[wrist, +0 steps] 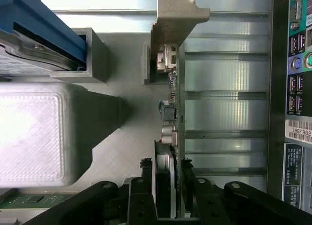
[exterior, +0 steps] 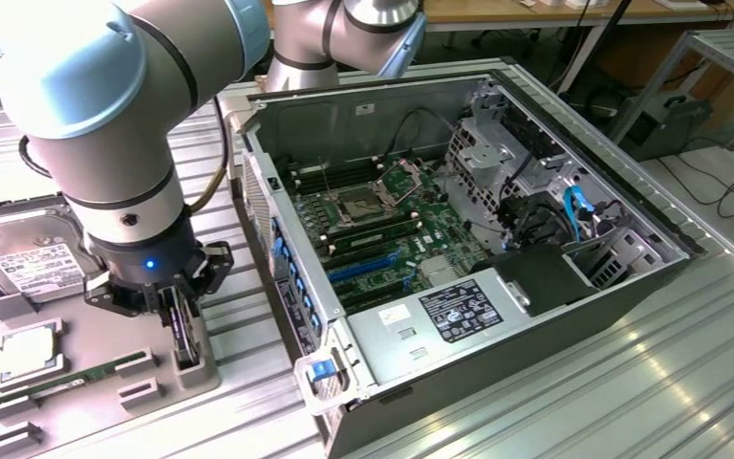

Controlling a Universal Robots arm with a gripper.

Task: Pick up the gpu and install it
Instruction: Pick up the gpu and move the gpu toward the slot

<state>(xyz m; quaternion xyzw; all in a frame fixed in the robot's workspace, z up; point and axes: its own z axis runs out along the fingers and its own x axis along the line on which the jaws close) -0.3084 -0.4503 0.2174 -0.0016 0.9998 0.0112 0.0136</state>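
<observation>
Tool [exterior: 181, 320] clamped on the gpu [exterior: 187, 337] in a grey holder [exterior: 87, 325].
The gpu stands on edge in a slot of the holder, on the ribbed metal surface [exterior: 673, 382], at the exterior view's left of the open computer case [exterior: 380, 96]. Black fingers [wrist: 147, 191] press both faces of the card; its silvery bracket [wrist: 170, 20] is at the end away from them. A hard drive [exterior: 30, 263] and a green memory stick [exterior: 74, 380] sit in the same holder.

1 gpu [exterior: 186, 337], 1 hard drive [exterior: 30, 263], 1 memory stick [exterior: 80, 378], 1 computer case [exterior: 329, 124], 1 robot arm [exterior: 99, 124]
</observation>
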